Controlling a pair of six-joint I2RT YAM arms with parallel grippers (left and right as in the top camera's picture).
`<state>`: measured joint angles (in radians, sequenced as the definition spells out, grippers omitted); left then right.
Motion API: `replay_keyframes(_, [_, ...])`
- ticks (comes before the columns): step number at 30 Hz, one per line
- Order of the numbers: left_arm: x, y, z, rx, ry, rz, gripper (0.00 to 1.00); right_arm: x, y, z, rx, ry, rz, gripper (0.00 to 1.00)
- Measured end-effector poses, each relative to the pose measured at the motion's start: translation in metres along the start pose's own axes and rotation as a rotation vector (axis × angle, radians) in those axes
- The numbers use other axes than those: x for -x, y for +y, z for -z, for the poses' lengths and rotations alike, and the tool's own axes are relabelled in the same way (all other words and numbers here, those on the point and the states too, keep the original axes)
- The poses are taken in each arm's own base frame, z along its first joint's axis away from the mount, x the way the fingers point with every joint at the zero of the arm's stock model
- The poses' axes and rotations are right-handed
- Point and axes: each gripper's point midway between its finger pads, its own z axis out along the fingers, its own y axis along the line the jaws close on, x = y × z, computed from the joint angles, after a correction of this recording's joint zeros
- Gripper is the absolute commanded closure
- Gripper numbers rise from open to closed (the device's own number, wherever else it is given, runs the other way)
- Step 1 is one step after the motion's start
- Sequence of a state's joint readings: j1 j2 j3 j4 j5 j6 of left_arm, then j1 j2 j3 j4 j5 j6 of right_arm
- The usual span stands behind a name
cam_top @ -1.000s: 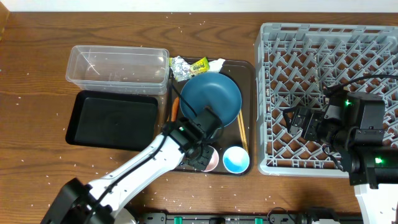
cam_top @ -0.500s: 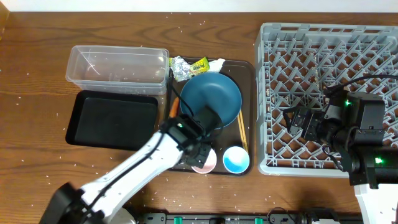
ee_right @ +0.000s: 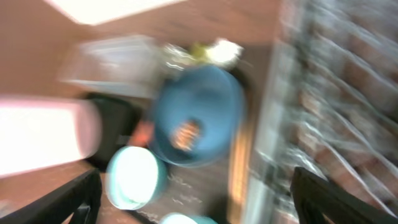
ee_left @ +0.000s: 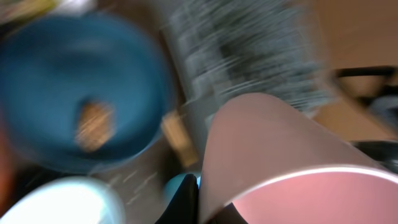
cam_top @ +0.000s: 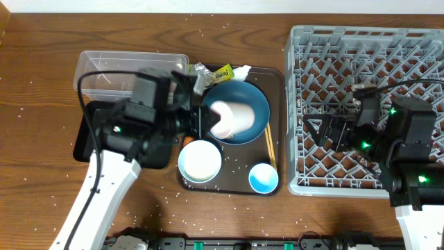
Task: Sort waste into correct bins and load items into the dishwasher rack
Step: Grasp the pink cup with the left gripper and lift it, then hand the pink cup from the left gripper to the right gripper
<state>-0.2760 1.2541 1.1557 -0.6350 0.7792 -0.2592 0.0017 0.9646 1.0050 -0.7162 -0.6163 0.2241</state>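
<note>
The left tool (cam_top: 205, 119) is clamped on a small pink cup (cam_top: 232, 119), which hangs on its side in the air over a big dark blue dish (cam_top: 253, 104). In the left wrist view the cup (ee_left: 280, 162) fills the near frame, and the dish lies below with a brown food lump (ee_left: 93, 124) inside it.

The dish sits on a dark brown serving tray (cam_top: 275, 90) in the middle of the wooden tabletop (cam_top: 41, 55). A white bowl (cam_top: 200, 161) stands upright at the near left of that tray, and a small light blue cup (cam_top: 263, 178) stands at its near right corner. A pair of wooden chopsticks (cam_top: 271, 149) lies along the tray's right side, just beside the dish. Crumpled foil and yellow wrapper (cam_top: 210, 70) and a white tissue (cam_top: 241, 71) lie at the tray's far edge.

A clear rectangular plastic tub (cam_top: 104, 66) and a shallow black rectangular tray (cam_top: 81, 142) sit left of the serving tray, both partly hidden by the left arm.

The large light grey plastic rack (cam_top: 388, 48) with a lattice floor stands at the right. The right tool (cam_top: 318, 130) hovers over the rack's left part, its fingers spread apart and holding nothing.
</note>
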Motion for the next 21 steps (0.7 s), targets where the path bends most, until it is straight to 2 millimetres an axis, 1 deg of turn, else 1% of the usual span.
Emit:
replay_keyframes(2, [0.010, -0.017, 0.004, -0.148, -0.007, -0.009, 0.94, 0.014, 0.030, 0.003, 0.165, -0.044, 0.074, 0.14])
replay_keyframes(4, [0.010, -0.032, 0.007, -0.270, 0.017, -0.008, 0.94, 0.023, 0.058, 0.009, 0.307, -0.076, 0.140, 0.15])
replay_keyframes(6, [0.007, -0.047, 0.009, -0.378, 0.053, -0.009, 0.94, 0.025, 0.081, 0.016, 0.422, -0.086, 0.200, 0.15])
replay_keyframes(8, [0.003, -0.061, 0.012, -0.479, 0.089, -0.018, 0.94, 0.019, 0.102, 0.021, 0.524, -0.067, 0.244, 0.15])
replay_keyframes(10, [-0.001, -0.073, 0.018, -0.558, 0.121, -0.023, 0.94, 0.012, 0.117, 0.024, 0.596, -0.042, 0.271, 0.14])
replay_keyframes(13, [-0.007, -0.085, 0.025, -0.634, 0.157, -0.024, 0.94, 0.003, 0.133, 0.026, 0.668, -0.007, 0.294, 0.15])
replay_keyframes(17, [-0.009, -0.091, 0.031, -0.684, 0.176, -0.028, 0.94, -0.008, 0.152, 0.024, 0.763, 0.038, 0.333, 0.16])
replay_keyframes(20, [-0.009, -0.094, 0.033, -0.700, 0.177, -0.039, 0.94, -0.017, 0.167, 0.020, 0.834, 0.076, 0.360, 0.26])
replay_keyframes(21, [-0.009, -0.094, 0.033, -0.704, 0.178, -0.041, 0.94, -0.020, 0.170, 0.020, 0.851, 0.086, 0.366, 0.27])
